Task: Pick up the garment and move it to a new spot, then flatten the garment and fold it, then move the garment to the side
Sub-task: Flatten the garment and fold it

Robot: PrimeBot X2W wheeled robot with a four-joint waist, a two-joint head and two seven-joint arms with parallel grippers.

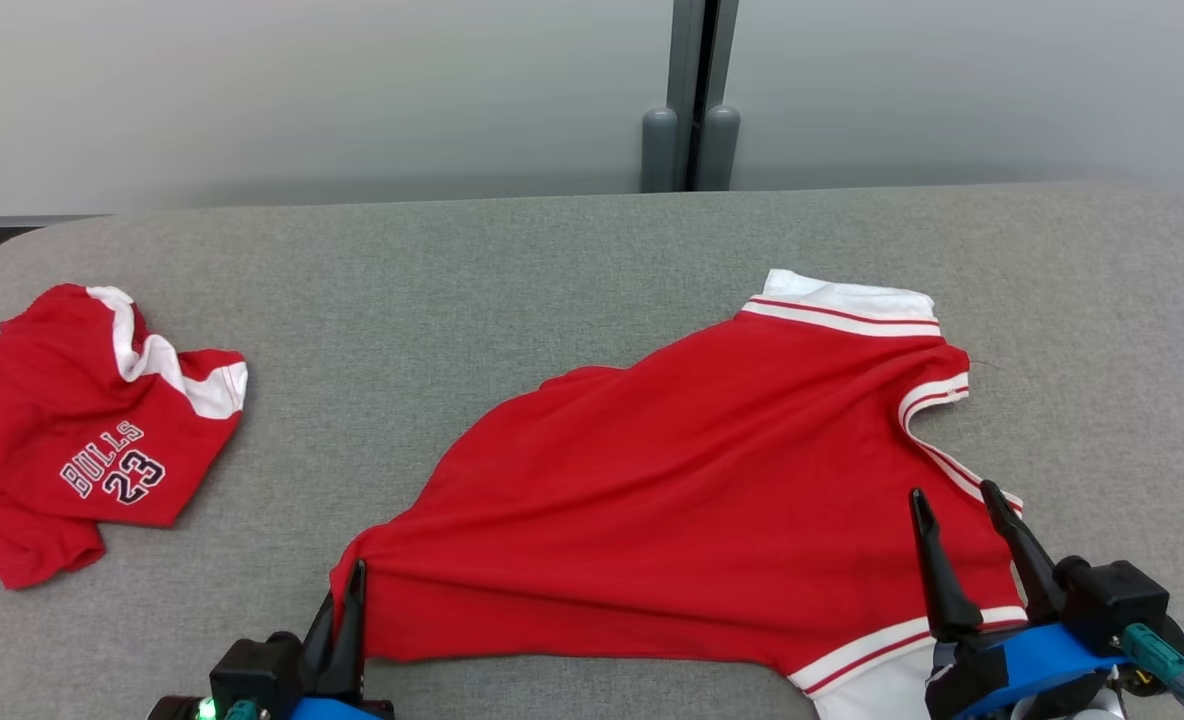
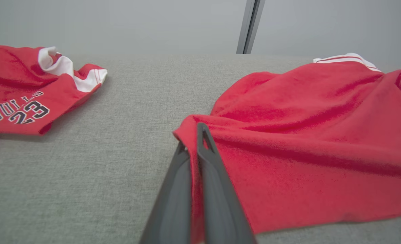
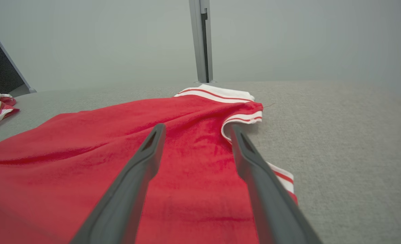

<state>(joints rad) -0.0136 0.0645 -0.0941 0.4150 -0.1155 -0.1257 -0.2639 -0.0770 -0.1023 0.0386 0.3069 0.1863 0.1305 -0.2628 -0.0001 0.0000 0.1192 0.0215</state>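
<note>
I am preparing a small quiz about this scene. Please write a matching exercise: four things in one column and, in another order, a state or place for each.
Things:
1. left gripper
2. right gripper
3. red garment
4. Bulls jersey

States or places:
A. crumpled, at the far left
B. open, over the striped end of the cloth
C. shut on a cloth corner
D. spread out in the middle, wrinkled

Pairs: 1-C, 2-B, 3-D, 4-A

- "BULLS": printed in dark, white-edged capitals on crumpled red jersey (image 1: 42,400).
- "23": printed directly below that word, same jersey.
- Left wrist view: read as "BUL" plus fold-broken letters; "23" read whole.
</note>
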